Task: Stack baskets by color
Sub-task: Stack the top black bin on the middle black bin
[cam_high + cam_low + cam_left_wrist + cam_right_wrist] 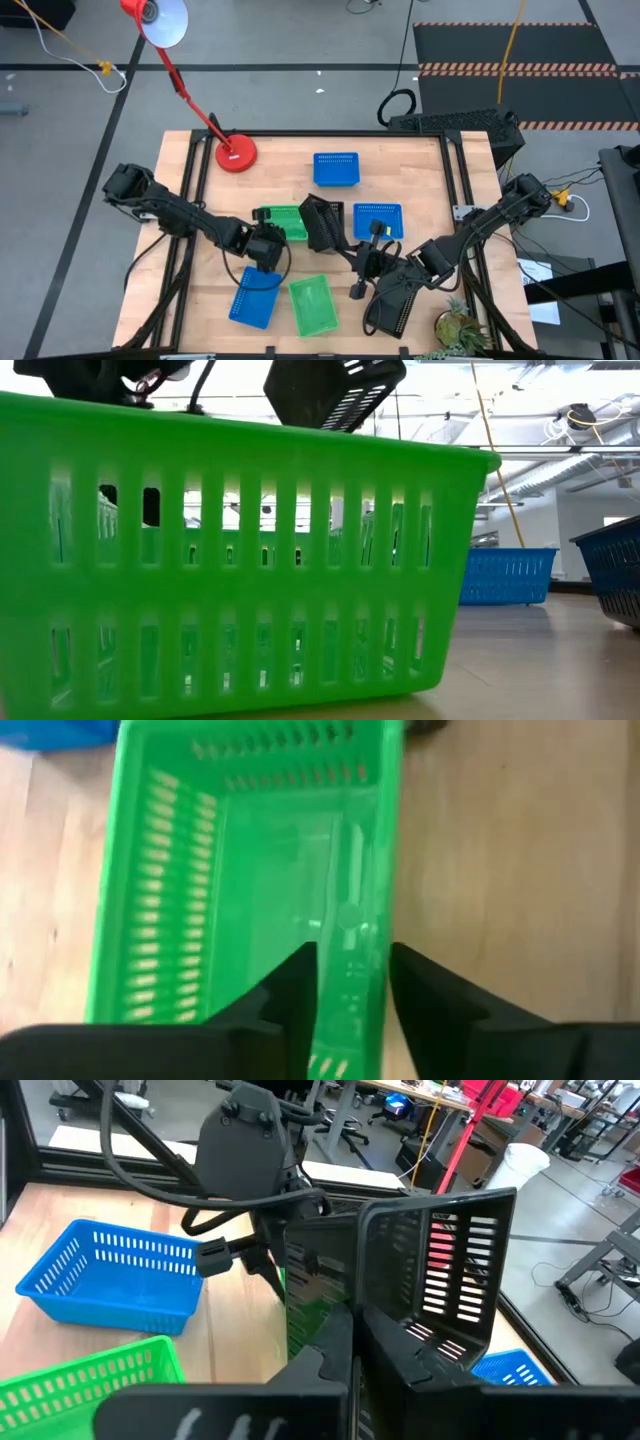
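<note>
My left hand (272,238) sits at a green basket (283,221) mid-table (420,170); my right hand (358,262) lifts a black basket (322,222) beside it.

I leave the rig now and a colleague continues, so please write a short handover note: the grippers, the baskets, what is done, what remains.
Left gripper: closing on a wall of the mid-table green basket.
Right gripper: shut on a tilted black basket, held above the table beside that green one.
Lying apart on the table: far blue basket, right blue basket, near blue basket, near green basket, near black basket.
Done: no finished stack visible.
Left: stack all colours.
</note>
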